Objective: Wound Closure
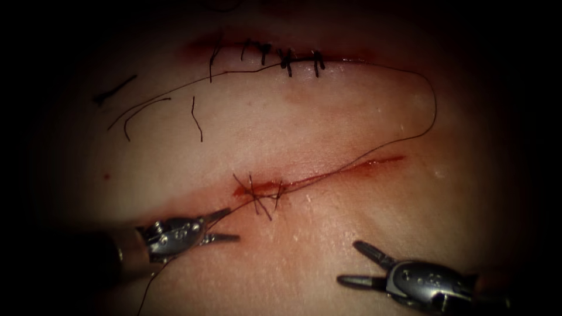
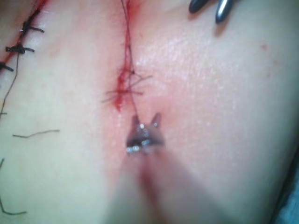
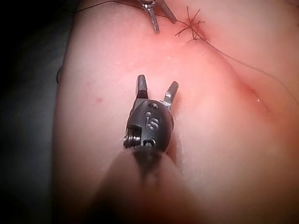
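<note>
One marking is legible: the characters "is" stamped on the dark metal wrist housing of the right tool [image 3: 156, 88], seen in the right wrist view. Similar stamped marks sit on the housing of the left tool [image 1: 225, 225] in the endoscope view, but they cannot be read.

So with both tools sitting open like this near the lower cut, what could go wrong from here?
1. The left tool has open jaws beside the knot with the thread passing by; closing could catch the wrong strand.
2. That long thread loop lies slack across the tissue and could snag on the loose cut ends.
3. The right tool holds nothing, so nothing tensions the thread.
</note>
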Tool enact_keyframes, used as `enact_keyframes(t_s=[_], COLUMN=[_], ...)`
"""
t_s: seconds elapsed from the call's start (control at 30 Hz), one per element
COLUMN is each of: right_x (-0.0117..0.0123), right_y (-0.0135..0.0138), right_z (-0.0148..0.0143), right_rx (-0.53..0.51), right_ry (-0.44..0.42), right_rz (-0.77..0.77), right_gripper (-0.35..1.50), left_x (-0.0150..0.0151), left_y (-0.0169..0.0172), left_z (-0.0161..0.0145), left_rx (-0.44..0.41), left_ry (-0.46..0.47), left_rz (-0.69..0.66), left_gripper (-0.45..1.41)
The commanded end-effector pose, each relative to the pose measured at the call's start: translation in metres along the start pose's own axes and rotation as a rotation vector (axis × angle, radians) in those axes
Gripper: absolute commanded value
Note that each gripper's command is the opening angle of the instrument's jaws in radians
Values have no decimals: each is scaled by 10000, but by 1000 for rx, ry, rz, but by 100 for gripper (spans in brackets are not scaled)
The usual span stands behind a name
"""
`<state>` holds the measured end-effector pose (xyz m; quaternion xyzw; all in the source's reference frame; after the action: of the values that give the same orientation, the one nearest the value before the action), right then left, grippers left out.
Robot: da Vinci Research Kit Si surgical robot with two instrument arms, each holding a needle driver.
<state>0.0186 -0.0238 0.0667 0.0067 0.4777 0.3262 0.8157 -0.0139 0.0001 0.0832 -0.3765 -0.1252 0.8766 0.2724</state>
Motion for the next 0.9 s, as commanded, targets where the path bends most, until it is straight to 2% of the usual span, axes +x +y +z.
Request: enact_keyframes(t_s=[0.03, 0.07, 0.13, 0.17, 0.27, 0.43, 0.5, 0.53, 0.63, 0.77, 0.83, 0.87, 0.9], right_x=[-7, -7, -7, -7, -8, -11, -12, -12, -13, -14, -17, -17, -18], right_y=[-9, -9, -10, -11, -11, -12, -12, -13, -13, -15, -17, -17, -17], right_z=[4, 4, 3, 2, 2, 5, 5, 6, 7, 8, 9, 9, 8], right_rx=[4, 4, 5, 5, 4, 2, 2, 1, 0, 0, 4, 4, 5], right_ry=[-1, -1, -1, 0, 0, 1, 2, 2, 2, 3, 3, 3, 0], right_rz=[3, 3, 3, 3, 1, 0, -1, -1, -1, 3, 6, 6, 5], right_gripper=[148, 148, 148, 148, 148, 148, 148, 148, 148, 148, 148, 148, 148], left_x=[-8, -8, -9, -5, 12, 80, 102, 125, 158, 221, 274, 274, 292], left_y=[4, 4, 2, 0, -5, 9, 14, 17, 16, 8, -2, -2, -7], left_z=[15, 15, 16, 12, 1, -29, -36, -41, -45, -39, -15, -15, -3], left_rx=[4, 4, 2, -5, -5, 1, -2, -15, -28, -57, -111, -111, -129], left_ry=[-9, -9, -16, -27, -32, -18, -2, 19, 50, 108, 188, 188, 218], left_rz=[36, 36, 74, 118, 140, 189, 198, 195, 201, 194, 175, 175, 185], left_gripper=[5, 5, -43, -45, -45, -45, -45, -45, -45, -45, -45, -45, -45])
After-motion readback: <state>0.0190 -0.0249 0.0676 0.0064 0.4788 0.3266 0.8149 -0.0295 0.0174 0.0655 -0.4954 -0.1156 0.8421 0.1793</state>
